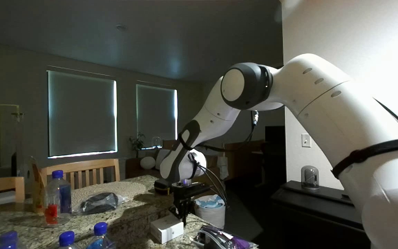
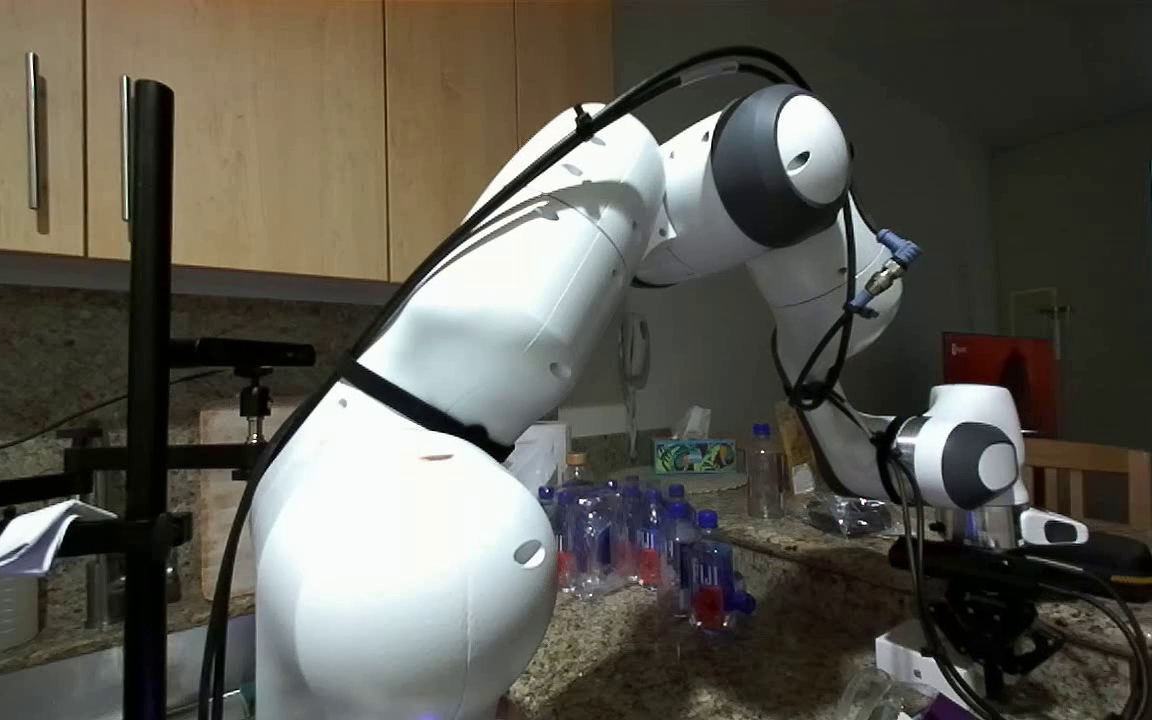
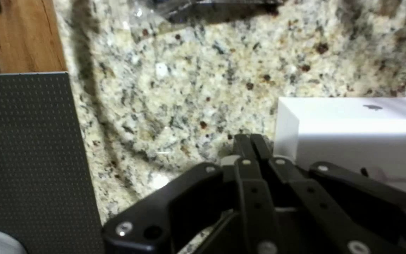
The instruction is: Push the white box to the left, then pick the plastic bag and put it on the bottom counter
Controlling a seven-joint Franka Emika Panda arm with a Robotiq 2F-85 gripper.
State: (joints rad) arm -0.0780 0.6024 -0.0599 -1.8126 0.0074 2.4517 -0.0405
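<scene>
The white box, a white carton with an apple logo, lies on the bottom counter, a speckled granite tier. It also shows in an exterior view and in the wrist view. My gripper is shut and empty, fingertips low beside the box's end face; whether they touch it I cannot tell. It points down in both exterior views. A clear plastic bag with a dark item lies on the upper counter. Another clear bag with a purple item lies on the bottom counter near the box.
Several blue-capped bottles stand on the bottom counter, and one tall bottle on the upper tier. A black case lies on the upper tier near the wrist. A white bin stands past the counter's edge. Wooden chairs stand behind.
</scene>
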